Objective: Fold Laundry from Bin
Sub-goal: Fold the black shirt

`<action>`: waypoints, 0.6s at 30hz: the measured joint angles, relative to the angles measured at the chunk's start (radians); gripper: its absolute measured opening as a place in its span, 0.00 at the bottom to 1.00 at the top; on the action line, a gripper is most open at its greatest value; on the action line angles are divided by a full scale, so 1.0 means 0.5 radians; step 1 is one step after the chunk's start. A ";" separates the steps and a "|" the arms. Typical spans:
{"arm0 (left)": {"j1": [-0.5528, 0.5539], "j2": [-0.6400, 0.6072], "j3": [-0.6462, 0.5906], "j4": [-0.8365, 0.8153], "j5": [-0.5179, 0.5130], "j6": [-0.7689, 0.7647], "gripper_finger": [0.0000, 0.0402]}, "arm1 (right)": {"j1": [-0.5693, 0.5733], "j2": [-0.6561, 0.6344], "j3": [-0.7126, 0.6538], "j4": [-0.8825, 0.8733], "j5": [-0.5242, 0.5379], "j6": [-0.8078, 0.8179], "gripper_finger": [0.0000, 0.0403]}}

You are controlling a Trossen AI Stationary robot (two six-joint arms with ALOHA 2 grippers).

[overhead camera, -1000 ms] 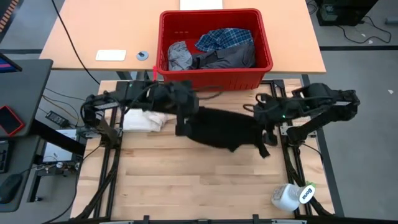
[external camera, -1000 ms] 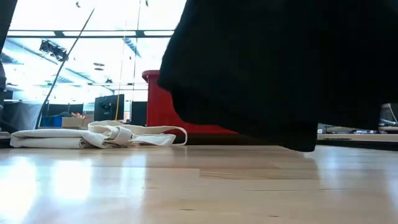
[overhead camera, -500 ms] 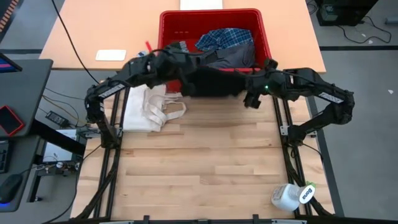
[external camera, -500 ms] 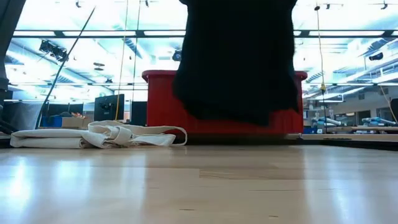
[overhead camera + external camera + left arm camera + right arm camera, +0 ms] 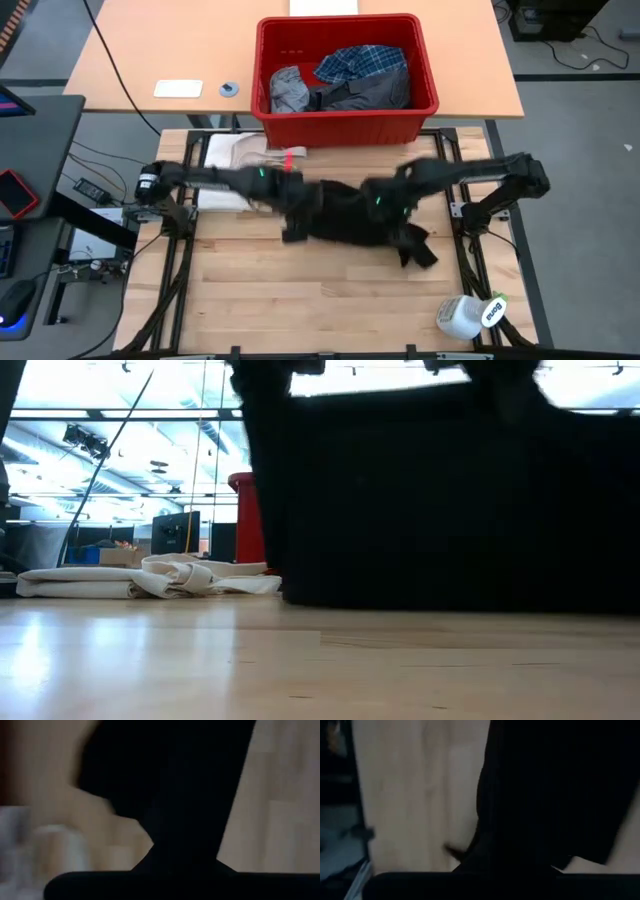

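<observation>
black garment (image 5: pixel 345 215) overhead, bin (image 5: pixel 345 115) beyond

1. A white jug (image 5: pixel 467 317) lying at the surface's (image 5: pixel 300 300) near right corner carries a white label (image 5: pixel 492 312) with dark lettering that looks like "Bona".
2. Nothing else can be read: the white card (image 5: pixel 178 88) on the far table shows no legible print, and the low and wrist views show no text.
</observation>
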 joint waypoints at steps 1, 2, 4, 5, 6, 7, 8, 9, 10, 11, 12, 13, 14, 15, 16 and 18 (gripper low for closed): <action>-0.062 -0.005 -0.109 0.095 0.039 -0.051 0.01 | 0.047 0.008 -0.088 0.047 -0.061 0.030 0.04; -0.120 -0.007 -0.204 0.199 0.069 -0.099 0.01 | 0.095 0.008 -0.173 0.112 -0.120 0.064 0.04; -0.227 -0.007 -0.340 0.366 0.112 -0.151 0.01 | 0.201 0.005 -0.314 0.260 -0.222 0.138 0.04; -0.278 -0.007 -0.392 0.435 0.132 -0.167 0.01 | 0.254 0.005 -0.372 0.343 -0.253 0.172 0.04; -0.326 -0.007 -0.437 0.502 0.146 -0.177 0.01 | 0.305 0.007 -0.415 0.419 -0.276 0.194 0.04; -0.369 -0.006 -0.475 0.565 0.148 -0.189 0.01 | 0.354 0.007 -0.450 0.487 -0.295 0.209 0.04; -0.409 -0.005 -0.503 0.620 0.149 -0.204 0.02 | 0.397 0.005 -0.477 0.551 -0.314 0.216 0.04; -0.445 -0.003 -0.520 0.657 0.153 -0.213 0.02 | 0.436 0.005 -0.493 0.618 -0.338 0.217 0.04; -0.479 -0.003 -0.535 0.695 0.163 -0.214 0.02 | 0.475 0.005 -0.503 0.687 -0.361 0.217 0.04; -0.511 -0.003 -0.540 0.722 0.171 -0.211 0.02 | 0.512 0.005 -0.510 0.754 -0.383 0.217 0.04; -0.542 -0.003 -0.543 0.744 0.180 -0.199 0.02 | 0.544 0.005 -0.510 0.832 -0.408 0.215 0.05; -0.569 -0.003 -0.550 0.764 0.186 -0.197 0.02 | 0.572 0.005 -0.510 0.907 -0.421 0.215 0.05; -0.589 -0.003 -0.557 0.766 0.188 -0.196 0.02 | 0.598 0.005 -0.510 0.986 -0.425 0.215 0.06; -0.605 -0.003 -0.568 0.761 0.191 -0.196 0.02 | 0.621 0.005 -0.510 1.061 -0.423 0.214 0.07; -0.616 -0.003 -0.573 0.739 0.192 -0.196 0.02 | 0.640 0.005 -0.511 1.122 -0.418 0.216 0.08; -0.627 -0.003 -0.592 0.718 0.190 -0.196 0.02 | 0.675 0.005 -0.511 1.212 -0.399 0.227 0.09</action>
